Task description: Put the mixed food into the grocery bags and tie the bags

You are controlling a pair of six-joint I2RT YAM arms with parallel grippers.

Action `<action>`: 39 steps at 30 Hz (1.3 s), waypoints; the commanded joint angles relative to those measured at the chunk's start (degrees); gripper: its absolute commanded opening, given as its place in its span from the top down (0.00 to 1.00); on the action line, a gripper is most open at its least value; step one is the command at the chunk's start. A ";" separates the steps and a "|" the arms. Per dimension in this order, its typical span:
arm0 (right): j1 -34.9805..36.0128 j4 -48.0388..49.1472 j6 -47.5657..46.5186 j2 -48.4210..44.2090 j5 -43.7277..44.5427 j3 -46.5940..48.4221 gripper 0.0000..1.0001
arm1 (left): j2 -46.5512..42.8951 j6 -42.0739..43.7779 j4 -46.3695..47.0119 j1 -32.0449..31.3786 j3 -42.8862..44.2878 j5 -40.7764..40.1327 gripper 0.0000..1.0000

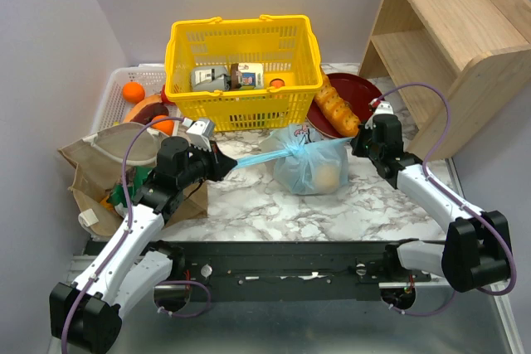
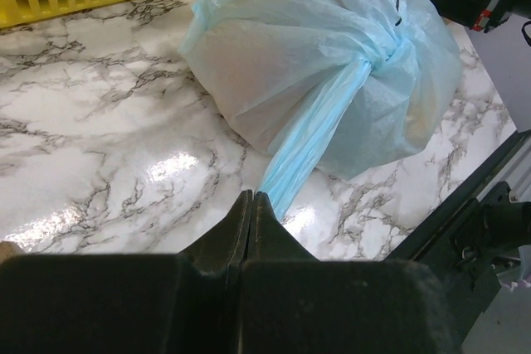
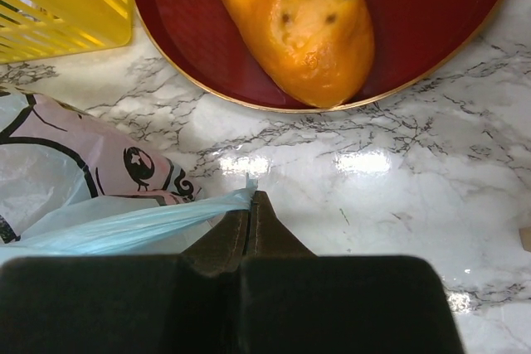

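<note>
Light-blue bag (image 1: 311,170) knotted, drawn taut from 2 sides.
It is set mid-table, at 6 o'clock of the yellow basket (image 1: 245,64); the left gripper (image 2: 251,203) is clamped on its 9 o'clock tail (image 2: 319,130), the right gripper (image 3: 251,203) on its 3 o'clock tail (image 3: 124,225); the film is judged thin, slippery, easily torn.

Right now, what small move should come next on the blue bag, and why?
Probably draw left gripper and right gripper slightly apart: each pinches a handle tail, and the knot on the blue bag looks formed but maybe not snug.
</note>
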 commanded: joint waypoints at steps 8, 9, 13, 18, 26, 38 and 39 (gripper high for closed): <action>-9.04 0.28 -0.70 -0.54 17.51 -1.90 0.99 | -0.95 3.14 -8.72 2.76 0.22 -12.86 1.00; -9.12 0.28 -0.71 -0.88 17.42 -1.90 0.99 | -0.86 3.40 -8.81 2.76 0.48 -13.04 1.00; -9.12 -0.15 -0.79 -2.46 14.62 -1.47 0.99 | -0.60 5.94 -7.32 2.76 1.27 -9.27 1.00; -9.04 -2.35 -3.25 -3.79 8.83 1.51 0.97 | 0.45 10.25 -2.48 2.76 4.24 -3.12 1.00; -9.12 -4.90 -4.92 -6.95 -4.10 3.54 0.09 | 5.29 16.14 1.63 2.76 13.05 -1.71 0.01; -9.04 -7.45 0.43 -9.76 -23.51 8.91 0.06 | 5.47 9.06 2.79 4.34 21.48 -7.32 0.01; -8.95 -6.76 1.48 -9.94 -29.19 8.30 0.06 | 4.68 7.29 3.40 6.00 22.44 -6.54 0.01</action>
